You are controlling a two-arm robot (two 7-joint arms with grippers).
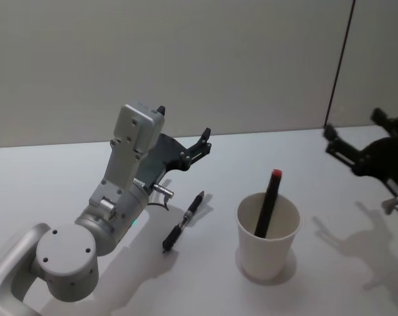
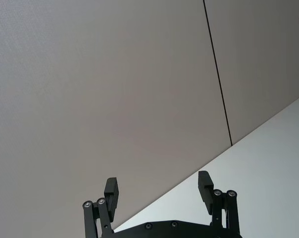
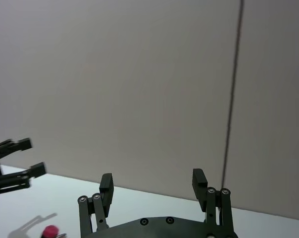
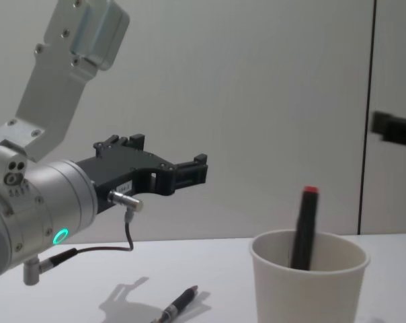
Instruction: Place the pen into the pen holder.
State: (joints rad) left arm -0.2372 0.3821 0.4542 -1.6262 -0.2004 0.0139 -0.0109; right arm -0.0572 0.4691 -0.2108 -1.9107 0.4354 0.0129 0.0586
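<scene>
Head view, risk: the pen (image 1: 184,222) lies flat and thin on the surface (image 1: 54,172). In my judgement, a descent that is off-centre could pinch one end and flick the pen away. It could also press the fingers onto the surface.
Head view, second risk: the holder (image 1: 268,238) is light and already has a red-capped pen (image 1: 267,205) leaning in it. A carried pen that strikes the rim or that cap could tip the holder.
Head view, pen place: at the holder's 9 o'clock, near it but not touching.
Head view, pen axis: the pen runs from 1 o'clock to 7 o'clock. I cannot tell which end is the tip.
Head view, left end effector (image 1: 183,124): released and empty, raised off the surface at the pen's 12 o'clock.
Head view, right end effector (image 1: 354,125): released and empty, at the holder's 2 o'clock, well apart from it.
Left wrist view, left end effector (image 2: 158,183): the fingers are spread with nothing between them, and it faces the wall rather than the pen, so it probably has to turn downward before a grasp.
Right wrist view, right end effector (image 3: 153,179): the fingers are spread and empty.
Chest view, risk: the left end effector (image 4: 199,171) hangs high above the pen (image 4: 179,304), so the drop is long and a small error in aim grows.
Chest view, pen axis: the pen lies level on the surface, slanting away toward 1 o'clock, at the holder's (image 4: 310,279) 9 o'clock.
</scene>
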